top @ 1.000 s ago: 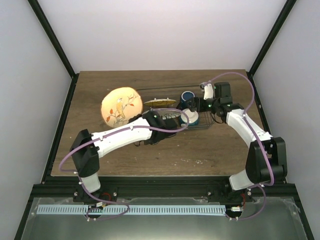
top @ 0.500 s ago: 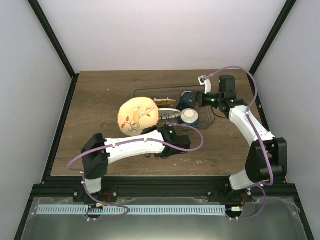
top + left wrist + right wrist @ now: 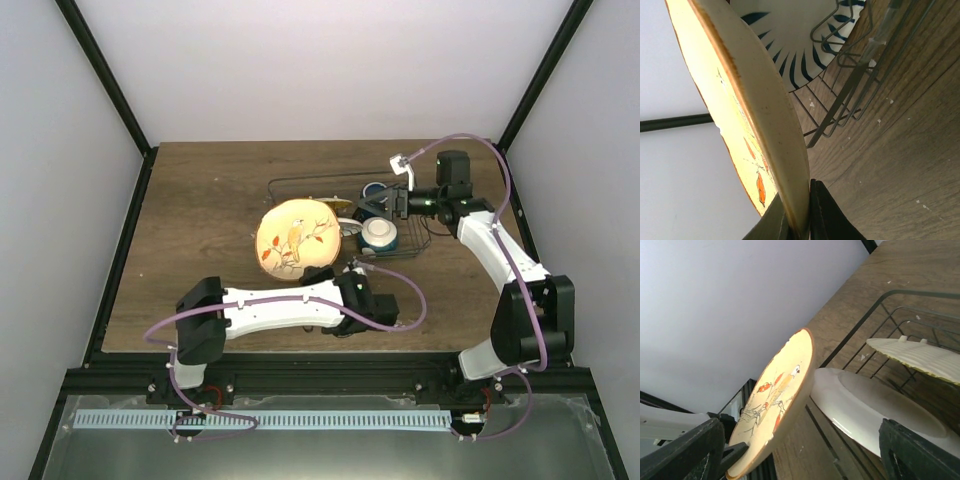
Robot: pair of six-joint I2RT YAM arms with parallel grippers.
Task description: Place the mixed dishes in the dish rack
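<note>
My left gripper [image 3: 330, 272] is shut on the lower rim of the tan painted plate [image 3: 297, 240]. It holds the plate on edge at the near left corner of the wire dish rack [image 3: 412, 246]. In the left wrist view the pads [image 3: 827, 215] pinch the plate [image 3: 755, 110], with the white black-striped plate [image 3: 785, 45] behind it in the rack [image 3: 840, 102]. The orange-yellow plate [image 3: 335, 204], cream bowl [image 3: 380, 235] and dark blue cup [image 3: 375, 190] sit in the rack. My right gripper [image 3: 388, 205] is open and empty over the rack. Its view shows the tan plate [image 3: 775, 405], a white plate [image 3: 875, 405] and the orange-yellow plate [image 3: 915, 357].
The rack stands at the back middle-right of the wooden table [image 3: 200, 200]. A black frame post [image 3: 105, 90] runs up each side, with white walls around. The left arm [image 3: 280, 305] lies across the table's front.
My left gripper has carried the tan plate rightward and nearer, from the table's left to the rack's near left corner. My right gripper has risen and moved a little left over the rack.
</note>
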